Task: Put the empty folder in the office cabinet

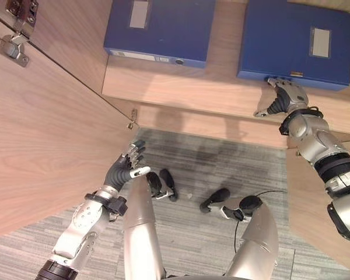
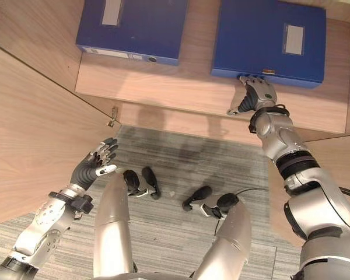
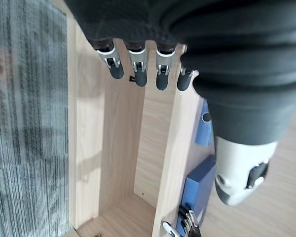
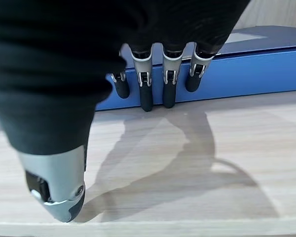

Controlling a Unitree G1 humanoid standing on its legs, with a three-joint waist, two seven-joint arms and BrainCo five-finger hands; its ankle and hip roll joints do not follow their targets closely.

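Cabinet shelf (image 1: 221,96): pale wood-grain laminate, smooth, matt. Folders (image 1: 297,41): blue plastic, slight sheen. Floor (image 1: 210,175): grey carpet, ribbed.

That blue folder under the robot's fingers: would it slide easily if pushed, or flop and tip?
The right-hand blue folder looks boxy and rigid, so it probably won't flop. Lying flat on the smooth wooden shelf, it likely slides rather than tips. The right hand pushes its edge with straight fingers, suggesting little resistance.

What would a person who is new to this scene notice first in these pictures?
Two blue folders lie flat on the wooden cabinet shelf: the left folder and the right folder. The right hand has straight fingertips against the right folder's near edge. The left hand hovers open beside the open cabinet door.
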